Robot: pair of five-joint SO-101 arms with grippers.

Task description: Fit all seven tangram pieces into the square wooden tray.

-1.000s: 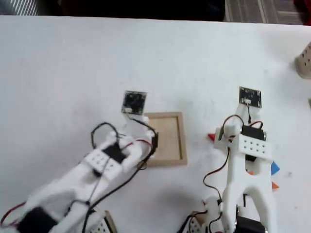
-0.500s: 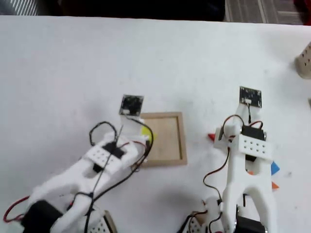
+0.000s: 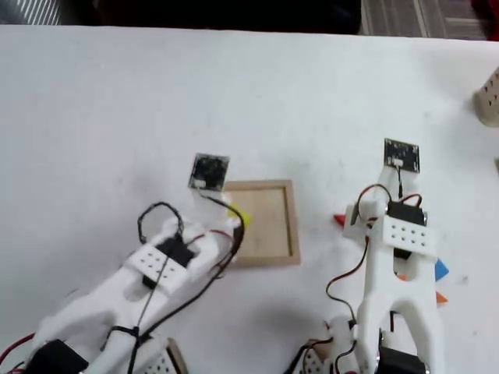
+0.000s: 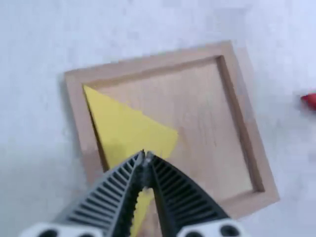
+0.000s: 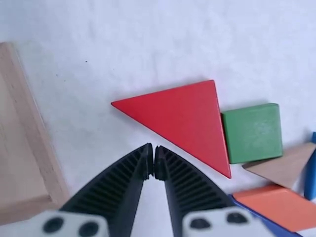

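The square wooden tray (image 3: 292, 222) (image 4: 242, 123) lies at the table's middle. A yellow triangle (image 4: 128, 131) (image 3: 237, 217) rests flat inside it against one wall. My left gripper (image 4: 146, 156) hovers shut and empty just over the triangle's near part. Right of the tray lie a red triangle (image 5: 182, 116) (image 3: 339, 220), a green square (image 5: 252, 132), a tan piece (image 5: 284, 168), an orange piece (image 5: 276, 207) (image 3: 441, 297) and a blue piece (image 5: 311, 168) (image 3: 441, 269). My right gripper (image 5: 152, 149) is shut with nothing in it, just short of the red triangle's long edge.
A beige perforated block (image 3: 489, 97) stands at the far right edge. The right arm (image 3: 398, 257) covers part of the loose pieces in the high view. The table's far edge (image 3: 234, 28) runs along the back, with open white surface left of the tray.
The left arm has drawn back slightly over the tray toward the near left, uncovering part of the yellow triangle lying in the tray. The right arm has kept still.
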